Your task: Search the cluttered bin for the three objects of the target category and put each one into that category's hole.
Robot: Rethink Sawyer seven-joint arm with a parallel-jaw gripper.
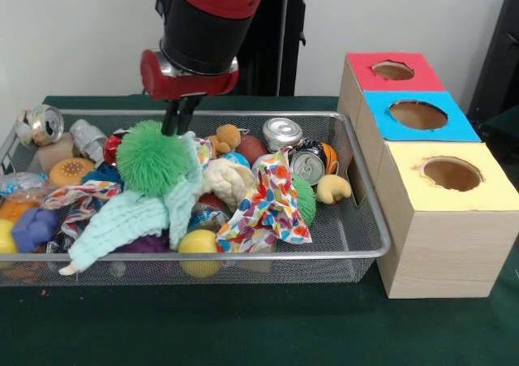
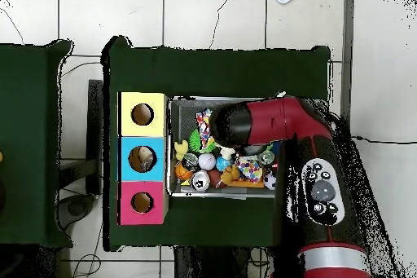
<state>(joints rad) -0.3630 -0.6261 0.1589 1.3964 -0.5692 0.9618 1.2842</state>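
Three holes wait in the yellow (image 1: 451, 174), blue (image 1: 418, 115) and red (image 1: 392, 71) boxes beside the wire bin (image 1: 369, 236). Farther back, the gripper (image 1: 179, 123) hangs with fingers close together at the green spiky ball (image 1: 152, 158); whether it is gripping the ball is unclear.

- My arm (image 1: 207, 17): red shell, black joints.
- Wire bin (image 1: 357, 212): silver mesh.
- Spiky ball (image 1: 152, 158) in the bin: bright green.
- Knitted cloth (image 1: 130, 218) below the ball: pale mint.
- Patterned cloth (image 1: 268, 204) right of the ball: white with multicoloured spots.
- Cans (image 1: 282, 132): silver.
- Box tops right of the bin: red (image 1: 393, 71), blue (image 1: 418, 115), yellow (image 1: 451, 174); wooden sides.
- Table cover (image 1: 243, 325): dark green.
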